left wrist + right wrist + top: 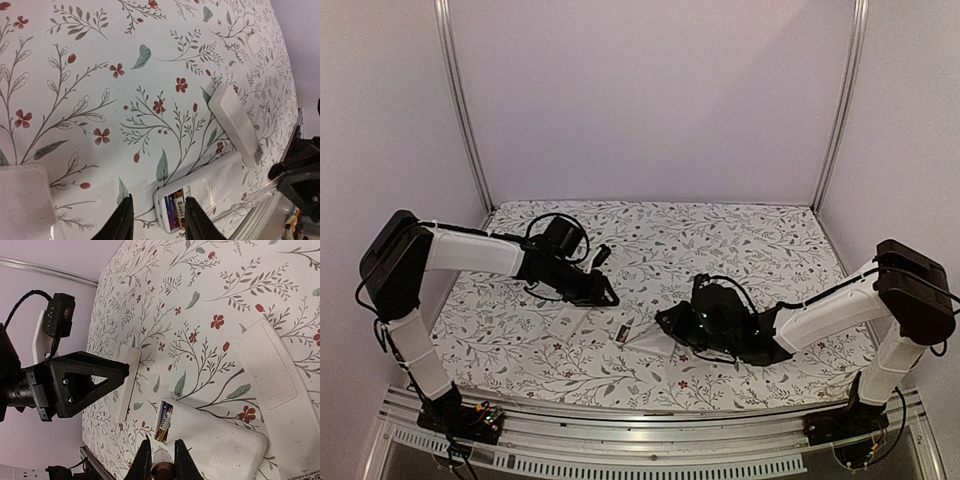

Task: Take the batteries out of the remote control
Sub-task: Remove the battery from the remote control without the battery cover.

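- Left gripper [158, 200]: jaws part open and empty; one finger stood on either side of the open end of the remote control [215, 185].
- Right gripper [162, 444]: jaws narrow, close to that same end; a small round brown shape showed between them; whether it was gripped could not be told.
- Batteries [176, 210]: one dark, one orange; side by side in the uncovered compartment.
- Remote: near the table's centre, between both grippers, on the floral cloth [100, 75].
- White slab [235, 125]: just beside the remote.
- Second white slab [570, 322]: left of the remote.
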You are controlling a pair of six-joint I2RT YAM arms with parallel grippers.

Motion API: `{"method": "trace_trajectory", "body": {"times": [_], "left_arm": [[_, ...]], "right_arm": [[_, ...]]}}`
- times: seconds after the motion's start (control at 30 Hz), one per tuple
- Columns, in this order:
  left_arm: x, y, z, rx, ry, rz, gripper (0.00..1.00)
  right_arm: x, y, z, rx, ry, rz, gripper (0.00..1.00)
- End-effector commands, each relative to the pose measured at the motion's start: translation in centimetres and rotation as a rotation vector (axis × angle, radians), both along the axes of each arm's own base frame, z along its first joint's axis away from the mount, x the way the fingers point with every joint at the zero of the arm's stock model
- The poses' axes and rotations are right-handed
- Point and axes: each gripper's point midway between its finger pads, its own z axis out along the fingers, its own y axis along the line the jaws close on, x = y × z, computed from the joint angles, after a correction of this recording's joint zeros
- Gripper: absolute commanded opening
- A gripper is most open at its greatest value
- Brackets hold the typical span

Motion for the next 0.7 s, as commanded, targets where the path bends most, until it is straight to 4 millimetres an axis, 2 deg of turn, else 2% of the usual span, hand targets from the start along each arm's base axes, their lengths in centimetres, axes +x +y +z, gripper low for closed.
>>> {"method": "trace_trajectory", "body": {"times": [0.0,0.07,0.23,0.47,0.67], "left_arm": [[-0.4,0.2,-0.9,0.022,0.007,-0.013,0.35],[-0.4,0.2,-0.9,0.021,0.009,-0.015,0.35],[-0.5,0.1,-0.9,0.018,0.011,-0.017,0.35],[-1.0,-0.4,-1.1,0.012,0.022,-0.036,0.35],[-2.6,-1.3,-2.5,0.021,0.066,-0.073,0.34]], "right_arm": [[0.2,-0.8,3.0,-0.001,-0.081,-0.027,0.0],[0.3,-1.4,3.6,-0.011,-0.093,-0.044,0.0],[0.5,-2.2,3.1,-0.05,-0.091,-0.071,0.0],[0.8,-1.6,2.1,-0.077,-0.076,-0.068,0.0],[1.0,-1.0,1.4,-0.097,-0.072,-0.061,0.0]]}}
